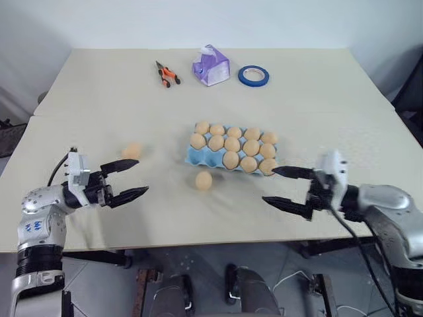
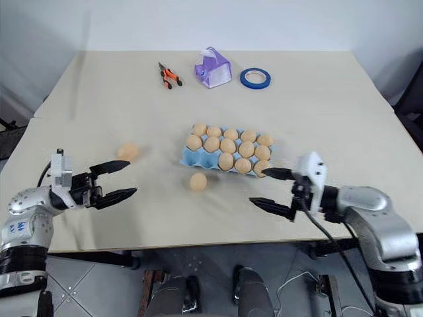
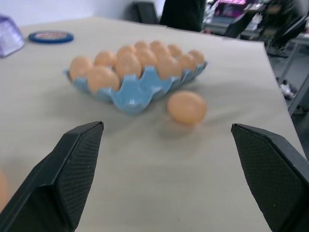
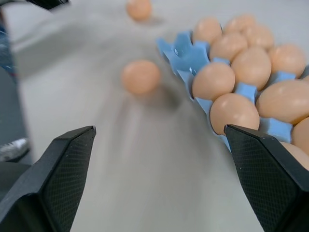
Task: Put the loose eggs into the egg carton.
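The light blue egg carton (image 1: pixel 195 157) lies mid-table, most of its cups filled with tan eggs and its front-left corner cups bare. One loose egg (image 1: pixel 203 180) rests on the table just in front of that corner. A second loose egg (image 1: pixel 131 150) lies further left. My left gripper (image 1: pixel 141 176) is open and empty, its upper fingertip close beside the left egg. My right gripper (image 1: pixel 269 185) is open and empty too, just off the carton's front-right corner. The right wrist view shows the nearer loose egg (image 4: pixel 140 76) beside the carton (image 4: pixel 186 53).
At the far side of the table lie orange-handled pliers (image 1: pixel 167 74), a purple-and-white tissue pack (image 1: pixel 211 65) and a blue tape roll (image 1: pixel 253 76). The table's front edge runs just below both grippers.
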### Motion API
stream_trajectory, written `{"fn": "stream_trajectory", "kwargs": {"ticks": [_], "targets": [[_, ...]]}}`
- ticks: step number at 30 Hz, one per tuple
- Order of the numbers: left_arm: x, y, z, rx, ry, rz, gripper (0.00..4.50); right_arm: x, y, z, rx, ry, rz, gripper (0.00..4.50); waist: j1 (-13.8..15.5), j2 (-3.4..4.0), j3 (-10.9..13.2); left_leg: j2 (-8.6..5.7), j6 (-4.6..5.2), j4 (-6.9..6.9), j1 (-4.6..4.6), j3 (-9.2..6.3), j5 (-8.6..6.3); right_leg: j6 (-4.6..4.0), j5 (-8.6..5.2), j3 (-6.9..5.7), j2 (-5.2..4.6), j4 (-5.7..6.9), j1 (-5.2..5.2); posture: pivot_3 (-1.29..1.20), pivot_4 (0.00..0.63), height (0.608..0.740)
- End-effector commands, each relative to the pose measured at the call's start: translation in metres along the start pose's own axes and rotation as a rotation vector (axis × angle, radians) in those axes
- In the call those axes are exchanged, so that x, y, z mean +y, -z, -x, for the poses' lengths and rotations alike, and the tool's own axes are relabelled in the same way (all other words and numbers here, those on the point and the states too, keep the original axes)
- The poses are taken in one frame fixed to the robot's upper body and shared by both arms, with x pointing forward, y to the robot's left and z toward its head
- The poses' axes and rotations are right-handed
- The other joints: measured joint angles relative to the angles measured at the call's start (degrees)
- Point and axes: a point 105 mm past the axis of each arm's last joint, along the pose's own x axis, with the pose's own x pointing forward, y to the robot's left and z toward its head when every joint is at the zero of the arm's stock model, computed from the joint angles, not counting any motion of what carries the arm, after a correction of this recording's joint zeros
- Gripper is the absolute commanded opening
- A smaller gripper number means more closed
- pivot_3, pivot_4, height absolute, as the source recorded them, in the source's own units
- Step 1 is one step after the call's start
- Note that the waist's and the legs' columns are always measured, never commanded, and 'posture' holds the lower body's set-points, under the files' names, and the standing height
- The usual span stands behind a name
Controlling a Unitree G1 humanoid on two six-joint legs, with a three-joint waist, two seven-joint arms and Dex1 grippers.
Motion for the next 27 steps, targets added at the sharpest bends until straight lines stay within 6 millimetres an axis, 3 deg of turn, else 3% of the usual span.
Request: {"fn": "stream_trajectory", "kwargs": {"ticks": [1,9,13,18,27], "targets": [[-0.003,-0.013,0.006,-0.02,-0.009,-0.056,4.5,0.0,-0.007,0.016,-0.012,-0.022,0.048,4.46,0.21,0.0,0.0,0.01,-0.01,0.02,0.01,0.0,0.0,0.0,0.0,0.0,0.0,0.01,0.0,0.0,0.15,0.74],[-0.019,-0.03,-0.047,-0.074,-0.058,-0.108,4.5,-0.009,-0.001,0.024,0.004,0.036,0.055,4.46,1.59,0.0,0.0,-0.04,0.01,0.05,-0.01,-0.04,0.02,0.0,0.04,0.39,-0.11,-0.03,0.05,0.0,0.15,0.74],[-0.035,-0.021,-0.083,-0.04,-0.117,-0.091,4.5,-0.009,-0.001,0.024,0.001,0.059,0.052,4.46,1.81,0.01,-0.01,-0.05,-0.02,0.02,-0.01,-0.03,0.01,0.01,0.03,0.37,-0.09,-0.04,0.04,0.0,0.15,0.74],[-0.05,0.007,-0.119,0.066,-0.172,-0.026,4.5,-0.007,0.0,0.024,0.008,0.078,0.045,4.46,1.83,0.01,-0.01,-0.06,0.01,0.09,0.0,0.0,0.01,0.02,0.04,0.39,-0.05,0.0,0.05,0.0,0.15,0.74],[-0.047,0.032,-0.159,0.153,-0.241,-0.008,4.5,-0.005,-0.001,0.022,0.012,0.098,0.043,4.46,1.95,0.02,-0.01,-0.06,0.05,0.19,0.0,-0.02,0.04,0.01,0.04,0.41,-0.04,0.07,0.06,0.0,0.15,0.74]]}}
